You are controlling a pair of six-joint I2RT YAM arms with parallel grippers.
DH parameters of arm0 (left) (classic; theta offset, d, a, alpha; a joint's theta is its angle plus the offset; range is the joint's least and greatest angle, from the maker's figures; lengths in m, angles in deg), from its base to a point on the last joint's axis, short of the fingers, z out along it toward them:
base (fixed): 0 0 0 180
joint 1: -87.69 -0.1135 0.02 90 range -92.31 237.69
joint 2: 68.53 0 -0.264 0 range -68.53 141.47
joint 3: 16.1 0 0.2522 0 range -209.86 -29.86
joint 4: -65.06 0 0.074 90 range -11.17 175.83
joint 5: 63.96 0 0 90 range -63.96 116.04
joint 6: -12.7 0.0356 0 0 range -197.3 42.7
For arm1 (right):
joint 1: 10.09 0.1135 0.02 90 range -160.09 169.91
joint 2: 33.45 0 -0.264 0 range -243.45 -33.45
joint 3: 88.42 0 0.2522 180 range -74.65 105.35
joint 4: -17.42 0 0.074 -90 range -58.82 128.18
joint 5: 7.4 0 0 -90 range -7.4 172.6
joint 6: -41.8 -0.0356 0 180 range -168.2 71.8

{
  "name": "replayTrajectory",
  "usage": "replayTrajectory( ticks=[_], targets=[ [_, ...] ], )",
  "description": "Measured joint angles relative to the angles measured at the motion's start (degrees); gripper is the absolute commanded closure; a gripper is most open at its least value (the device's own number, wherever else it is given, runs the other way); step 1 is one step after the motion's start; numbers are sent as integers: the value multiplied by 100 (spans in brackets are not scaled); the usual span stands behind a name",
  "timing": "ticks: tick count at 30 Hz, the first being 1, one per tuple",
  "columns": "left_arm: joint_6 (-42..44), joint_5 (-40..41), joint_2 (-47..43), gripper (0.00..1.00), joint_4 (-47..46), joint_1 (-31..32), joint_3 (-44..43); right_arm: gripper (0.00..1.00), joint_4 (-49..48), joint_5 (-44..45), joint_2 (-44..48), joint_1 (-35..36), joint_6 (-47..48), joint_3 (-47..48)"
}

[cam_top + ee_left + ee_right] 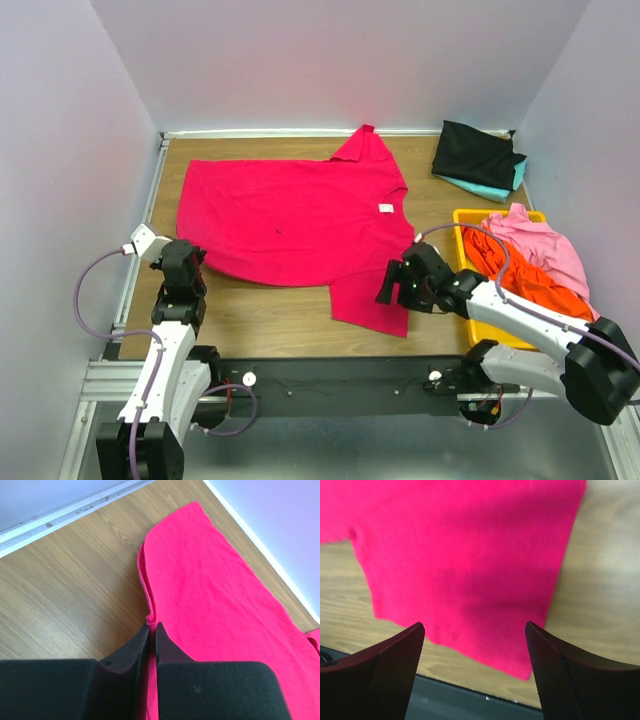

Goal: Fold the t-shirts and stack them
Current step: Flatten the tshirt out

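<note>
My left hand (151, 628) is clamped on the near left hem of the crimson t-shirt (290, 215), which lies spread flat across the bench (270, 318). My right hand (474, 626) hangs with fingers wide apart over its near sleeve.

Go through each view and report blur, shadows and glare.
Top external: even, soft light, sharp, with no glare on the red t-shirt. Left wrist: the table grain is crisp, but the left gripper, close to the lens, is dark and soft. Right wrist: the fabric texture is blurred and unevenly shaded, and the right gripper is silhouetted nearly black.
</note>
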Motion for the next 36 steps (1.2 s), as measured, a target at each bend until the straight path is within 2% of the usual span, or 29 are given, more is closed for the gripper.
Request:
replayTrajectory(
  ticks=[9, 18, 28, 34, 36],
  targets=[
    [15, 0, 103, 88, -13, 0, 0, 13, 754, 348, -280, 1043, -815, -17],
    [22, 22, 48, 88, -22, 157, 0, 14, 1554, 807, 214, 1088, -1172, 28],
    [26, 24, 37, 89, -28, 188, 0, 29, 1569, 817, 378, 1095, -1390, -254],
    [28, 26, 37, 89, -28, 188, 0, 44, 1386, 796, 293, 1113, -1401, -356],
    [28, 28, 39, 89, -28, 195, 0, 46, 1300, 789, 291, 1128, -1414, -378]
  ],
)
